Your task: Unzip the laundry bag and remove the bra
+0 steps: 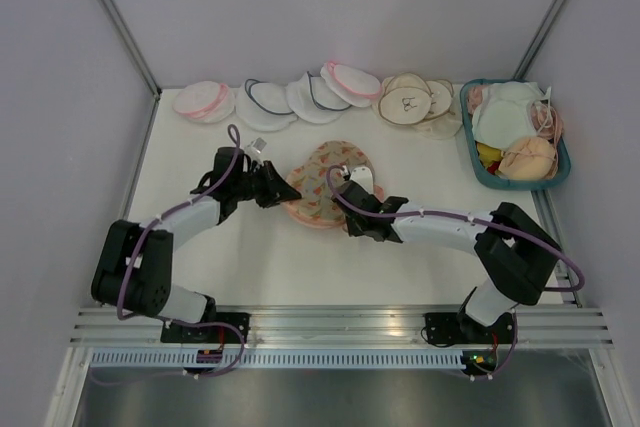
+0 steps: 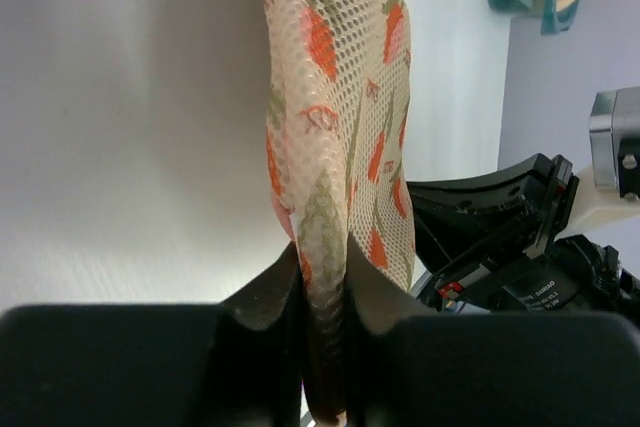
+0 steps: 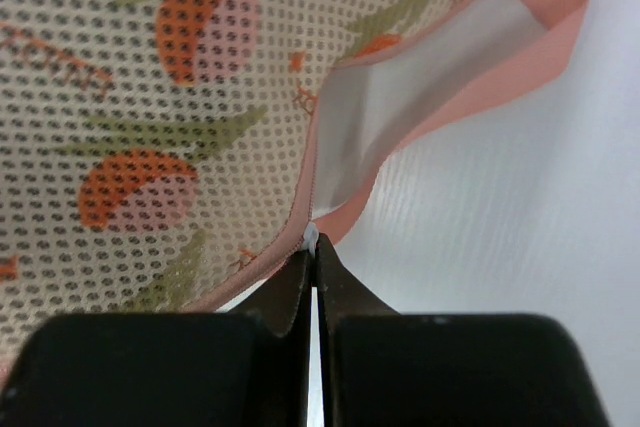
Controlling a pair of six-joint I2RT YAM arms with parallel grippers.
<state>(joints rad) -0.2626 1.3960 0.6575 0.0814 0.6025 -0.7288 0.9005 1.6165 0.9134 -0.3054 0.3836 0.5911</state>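
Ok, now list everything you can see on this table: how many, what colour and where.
laundry bag: one, cream with orange and green prints, pink trim, table centre
white round pouches: several, pink or dark trim, back row, left
beige round pouches: a few, back row, right
basket: one, teal, back right
bras: a few, peach and white, in the basket
table: one, white
left tool: one, black, shut on the bag's left edge
right tool: one, black, pinching the bag's zip end

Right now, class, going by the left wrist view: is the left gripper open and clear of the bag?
No: the left gripper is shut on the bag, pinching its printed mesh.
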